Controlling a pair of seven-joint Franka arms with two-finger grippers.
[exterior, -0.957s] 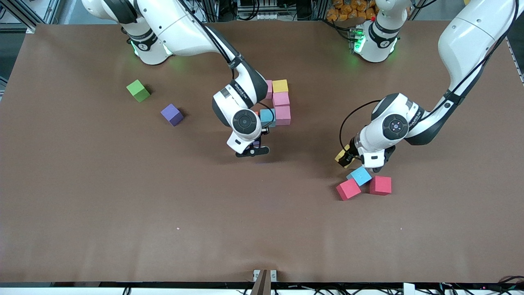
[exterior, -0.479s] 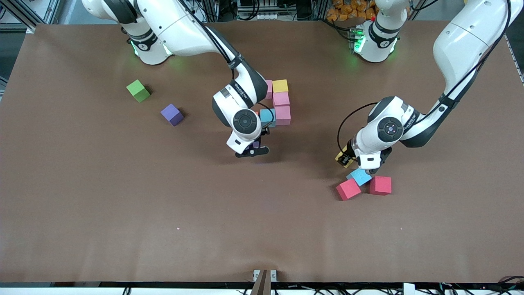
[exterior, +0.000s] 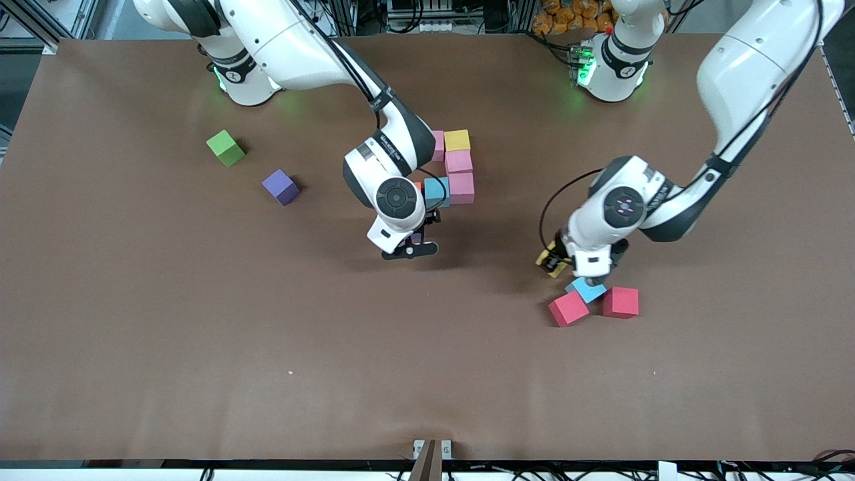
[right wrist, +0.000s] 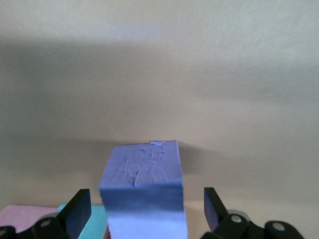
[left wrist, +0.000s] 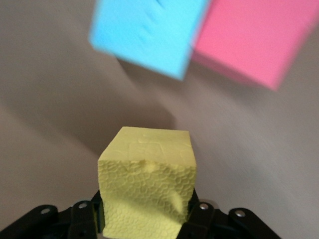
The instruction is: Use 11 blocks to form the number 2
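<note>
My left gripper (exterior: 554,262) is closing on a yellow block (exterior: 548,258) beside a light blue block (exterior: 589,290). In the left wrist view the yellow block (left wrist: 147,184) fills the jaws of the left gripper (left wrist: 146,221). My right gripper (exterior: 410,247) is open, its fingers (right wrist: 79,211) standing clear on either side of a purple block (right wrist: 144,191). That block barely shows in the front view (exterior: 417,236). Close by is a cluster of a yellow block (exterior: 457,140), pink blocks (exterior: 459,162), a light blue block (exterior: 436,190) and an orange block (exterior: 417,185). Another purple block (exterior: 280,186) lies alone.
Two crimson-red cubes (exterior: 568,308) (exterior: 620,302) flank the light blue block near the left gripper; one shows in the left wrist view (left wrist: 254,40). A green cube (exterior: 225,147) lies toward the right arm's end of the brown table (exterior: 200,347).
My left gripper has moved a little toward the right arm's end. The right gripper has barely moved.
</note>
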